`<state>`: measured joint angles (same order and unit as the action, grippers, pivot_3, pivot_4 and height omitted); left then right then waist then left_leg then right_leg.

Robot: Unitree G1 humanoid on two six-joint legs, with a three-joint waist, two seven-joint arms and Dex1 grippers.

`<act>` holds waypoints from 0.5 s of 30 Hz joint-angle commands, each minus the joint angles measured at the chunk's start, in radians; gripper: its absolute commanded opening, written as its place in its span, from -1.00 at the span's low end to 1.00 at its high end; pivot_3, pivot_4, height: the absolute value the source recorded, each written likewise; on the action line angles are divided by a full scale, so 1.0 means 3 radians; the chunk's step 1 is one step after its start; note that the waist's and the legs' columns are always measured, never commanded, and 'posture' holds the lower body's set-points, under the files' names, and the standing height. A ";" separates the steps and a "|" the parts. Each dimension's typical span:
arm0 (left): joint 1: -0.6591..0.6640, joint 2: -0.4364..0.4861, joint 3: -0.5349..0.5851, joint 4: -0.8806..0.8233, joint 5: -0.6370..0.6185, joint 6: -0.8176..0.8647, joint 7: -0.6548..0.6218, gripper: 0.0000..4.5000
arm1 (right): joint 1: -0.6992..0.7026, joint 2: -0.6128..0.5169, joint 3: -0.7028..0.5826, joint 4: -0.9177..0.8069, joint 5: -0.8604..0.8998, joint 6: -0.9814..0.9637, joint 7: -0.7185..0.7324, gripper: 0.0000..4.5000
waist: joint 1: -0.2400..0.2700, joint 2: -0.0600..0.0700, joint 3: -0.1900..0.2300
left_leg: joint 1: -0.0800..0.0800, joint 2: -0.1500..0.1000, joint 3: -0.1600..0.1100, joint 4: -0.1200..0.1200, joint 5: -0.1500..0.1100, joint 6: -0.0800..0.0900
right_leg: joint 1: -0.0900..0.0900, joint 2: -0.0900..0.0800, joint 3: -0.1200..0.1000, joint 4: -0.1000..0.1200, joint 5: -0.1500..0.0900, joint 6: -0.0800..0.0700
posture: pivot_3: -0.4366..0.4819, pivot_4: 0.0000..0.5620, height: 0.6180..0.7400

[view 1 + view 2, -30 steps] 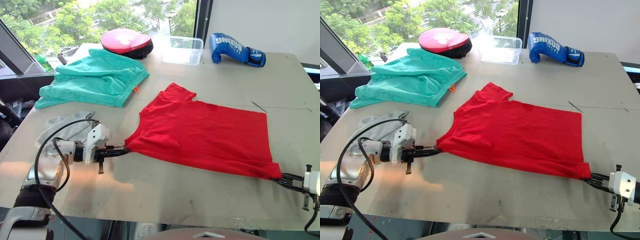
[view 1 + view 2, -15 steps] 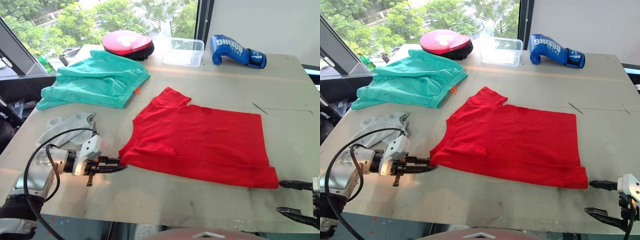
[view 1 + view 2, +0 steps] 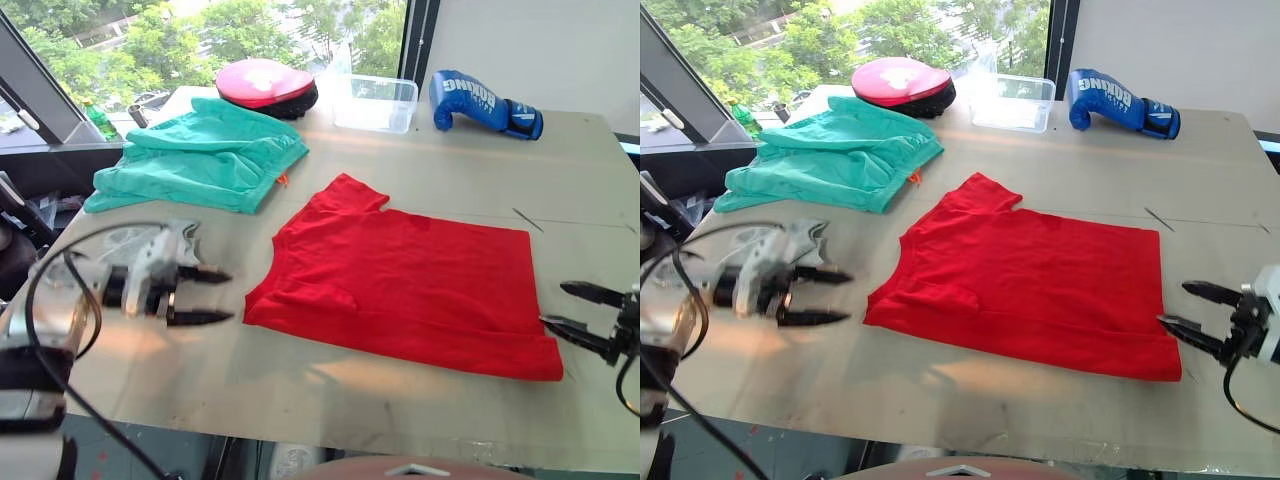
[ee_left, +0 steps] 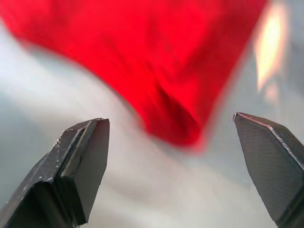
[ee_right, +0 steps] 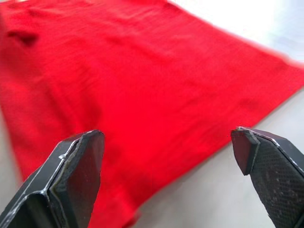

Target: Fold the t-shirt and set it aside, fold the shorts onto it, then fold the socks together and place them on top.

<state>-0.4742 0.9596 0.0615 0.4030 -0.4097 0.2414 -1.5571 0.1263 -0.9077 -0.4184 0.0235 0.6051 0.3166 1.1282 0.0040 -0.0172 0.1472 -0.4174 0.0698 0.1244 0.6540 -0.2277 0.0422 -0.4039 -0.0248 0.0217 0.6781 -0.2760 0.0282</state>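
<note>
— Item one?
— T-shirt [image 3: 410,280]: bright red, plain, no print.

— Item two?
— Shorts [image 3: 200,155]: teal-green, with an orange drawstring end at the edge.

— The socks?
— Socks [image 3: 805,237]: light grey.

— At the far side?
— Round pad [image 3: 265,82]: red-pink top on a black base. Box [image 3: 376,103]: clear plastic. Boxing glove [image 3: 485,100]: blue, white lettering, black cuff.

— The surface?
— Bench [image 3: 420,170]: pale grey-beige.

— And you?
— My fingers [image 4: 80,161]: black on both hands, finely textured pads.

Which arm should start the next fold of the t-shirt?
Probably the left. The right gripper is open just off the t-shirt hem corner, nearly touching it. The left gripper is open too, and sits near the shoulder edge.
</note>
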 commanded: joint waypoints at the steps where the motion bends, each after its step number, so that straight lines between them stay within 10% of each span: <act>1: -0.0509 -0.0327 -0.0063 0.0235 0.0166 -0.0172 0.0356 0.99 | -0.0379 -0.0090 0.0190 0.0188 -0.0215 0.0172 -0.0209 1.00 | 0.0013 -0.0001 0.0001 | -0.0002 -0.0001 -0.0001 0.0002 0.0000 0.0000 | -0.0001 0.0008 0.0001 0.0001 0.0001 0.0002 | -0.05 -0.47 0.91; 15: -0.2341 -0.2085 -0.0624 0.2526 0.1361 -0.1246 0.2230 0.99 | -0.1576 0.0256 0.0745 0.1003 -0.0911 0.0007 -0.0709 1.00 | 0.0003 -0.0004 0.0005 | -0.0055 0.0000 -0.0012 0.0038 0.0003 -0.0005 | -0.0034 0.0035 0.0002 0.0005 0.0005 0.0010 | -0.05 -0.47 0.91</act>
<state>-1.1181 0.3697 -0.1263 1.1026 -0.0311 -0.0909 -0.9577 -0.3188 -0.8381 -0.1910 0.3371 0.3444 0.3419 0.9459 0.0050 -0.0183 0.1488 -0.4340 0.0698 0.1210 0.6656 -0.2269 0.0406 -0.4142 -0.0145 0.0224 0.6796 -0.2746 0.0314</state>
